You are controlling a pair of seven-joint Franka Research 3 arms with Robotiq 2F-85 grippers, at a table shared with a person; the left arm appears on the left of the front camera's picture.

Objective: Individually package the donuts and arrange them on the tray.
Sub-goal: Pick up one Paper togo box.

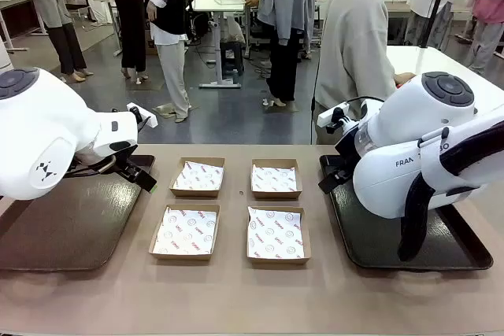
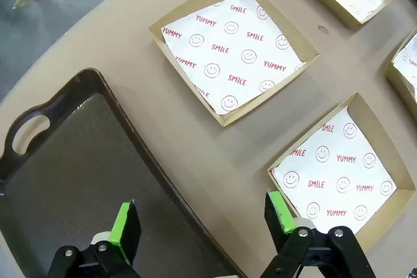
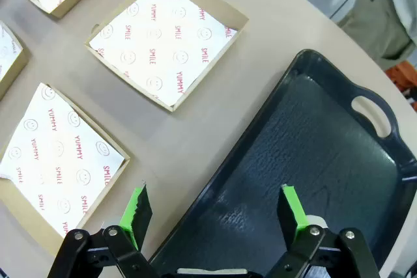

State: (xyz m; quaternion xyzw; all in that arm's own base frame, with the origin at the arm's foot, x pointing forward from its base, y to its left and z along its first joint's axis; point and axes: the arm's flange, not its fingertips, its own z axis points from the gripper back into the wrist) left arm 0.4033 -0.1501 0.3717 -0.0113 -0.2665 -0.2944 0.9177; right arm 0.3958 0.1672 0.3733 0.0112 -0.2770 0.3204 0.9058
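Tools (image 2: pixel 201 216) (image 3: pixel 214 205), jaws wide, above trays (image 2: pixel 58 187) (image 3: pixel 313 154)

The front camera looks from the robot's side across the tabletop (image 1: pixel 236 293) toward a person (image 1: pixel 354 45). Both wrist cameras look steeply down from close above, sharing the paper-lined boxes (image 1: pixel 183 257) with it.

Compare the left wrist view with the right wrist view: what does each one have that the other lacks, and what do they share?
Left wrist view's own: the open left tool over the edge of a brown tray with a cut-out handle.
Right wrist view's own: the open right tool over the edge of a darker, glossier tray.
Shared: cardboard boxes lined with SMILE/YUMMY paper, on the tan table.
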